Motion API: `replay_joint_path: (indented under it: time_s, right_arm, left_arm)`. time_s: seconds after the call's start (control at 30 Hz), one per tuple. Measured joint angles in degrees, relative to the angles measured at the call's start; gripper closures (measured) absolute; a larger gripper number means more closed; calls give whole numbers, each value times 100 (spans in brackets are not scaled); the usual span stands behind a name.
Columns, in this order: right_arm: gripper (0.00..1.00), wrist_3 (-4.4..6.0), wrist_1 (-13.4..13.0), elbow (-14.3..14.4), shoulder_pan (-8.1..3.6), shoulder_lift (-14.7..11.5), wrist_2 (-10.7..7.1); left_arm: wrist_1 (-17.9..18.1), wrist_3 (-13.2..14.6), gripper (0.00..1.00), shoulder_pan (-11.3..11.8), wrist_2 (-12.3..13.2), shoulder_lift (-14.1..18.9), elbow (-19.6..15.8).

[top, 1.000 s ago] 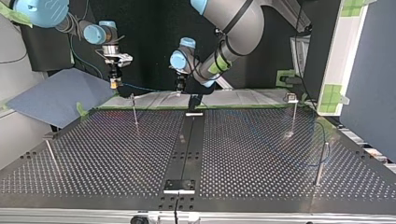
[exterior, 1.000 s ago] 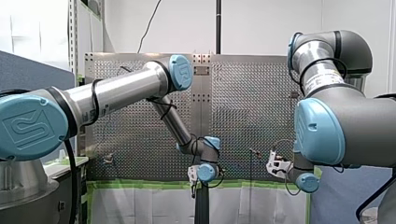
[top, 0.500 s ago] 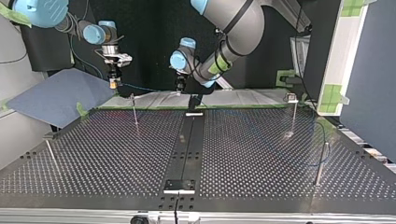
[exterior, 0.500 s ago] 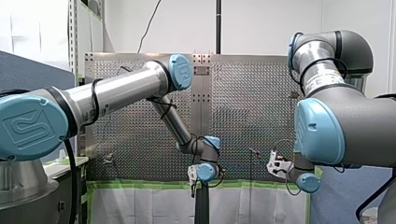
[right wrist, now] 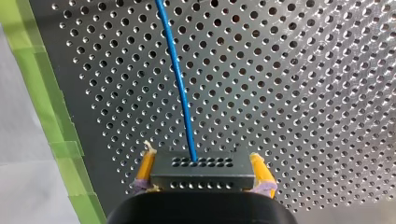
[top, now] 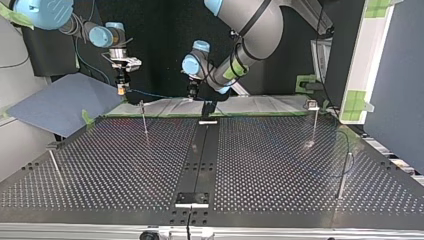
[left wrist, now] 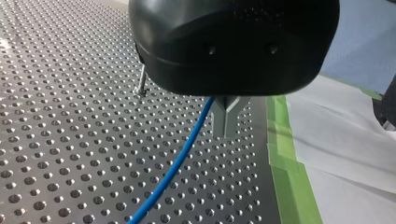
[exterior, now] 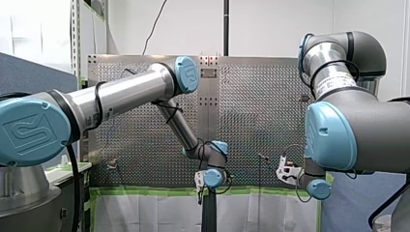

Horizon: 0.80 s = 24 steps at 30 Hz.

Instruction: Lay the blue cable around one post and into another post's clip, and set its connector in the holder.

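Only writing: an embossed UR-style logo on the blue round joint cap in the front view; the white label band on my right arm is too small to read. Right wrist view alone shows the grasp: my right hand, yellow pads pinching both ends of the black perforated block connector, just beside the green tape strip. The thin blue cable leaves the connector and runs over the perforated metal counter, alongside the tape. Top view adds a thin metal post near the tape (others stand farther from it). Left wrist view: my left hand sits mostly under its black housing, can't tell whether spread or pinching; the cable passes beside it, near the tape.
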Motion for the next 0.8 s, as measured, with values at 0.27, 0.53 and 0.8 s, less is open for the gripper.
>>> replay_joint_path:
  time_s: [0.27,0.53,0.8]
  right_arm:
    - [100,-3,2,0,6,0,1]
    - [100,0,-30,0,-7,1,-4]
    - [100,-7,-61,-1,-12,1,2]
  left_arm:
    - [-34,96,73,2,32,1,-1]
    - [-82,138,46,9,41,1,0]
    - [-92,142,49,12,67,22,0]
